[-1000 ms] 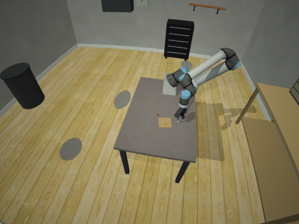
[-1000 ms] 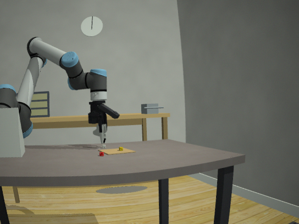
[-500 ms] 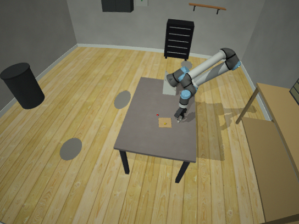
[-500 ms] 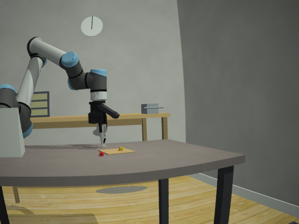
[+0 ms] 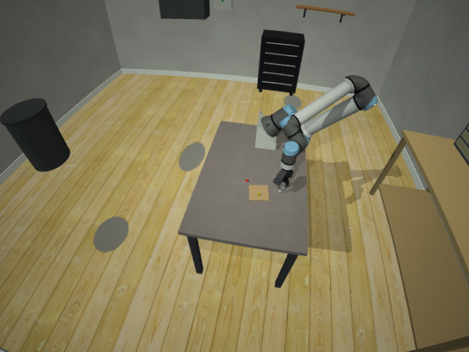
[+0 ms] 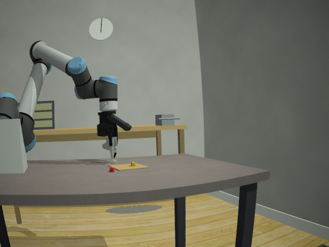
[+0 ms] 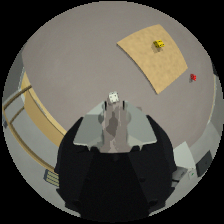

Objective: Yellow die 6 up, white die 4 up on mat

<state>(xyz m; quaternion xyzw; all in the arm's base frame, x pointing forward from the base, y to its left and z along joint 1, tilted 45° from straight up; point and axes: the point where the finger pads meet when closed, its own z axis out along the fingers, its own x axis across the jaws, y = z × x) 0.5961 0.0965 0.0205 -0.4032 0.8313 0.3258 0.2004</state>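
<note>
The white die (image 5: 280, 190) (image 6: 114, 161) (image 7: 113, 96) sits on the table off the mat; dark pips show on it, too small to count surely. My gripper (image 5: 282, 186) (image 6: 114, 156) (image 7: 114, 101) is partly open just above the white die, with a gap wider than the die and nothing held. The yellow die (image 5: 259, 194) (image 6: 133, 164) (image 7: 159, 44) stands on the tan mat (image 5: 253, 188) (image 6: 123, 167) (image 7: 150, 67). The red die (image 5: 247, 180) (image 6: 112, 170) (image 7: 193, 77) sits on the table beside the mat. Their top numbers are too small to read.
The grey table (image 5: 215, 203) (image 6: 181, 178) carries the arm's pale base block (image 5: 265, 138) (image 6: 12, 148) at one end. A wooden bench (image 5: 431, 160) (image 6: 75, 131) stands beyond the table's side.
</note>
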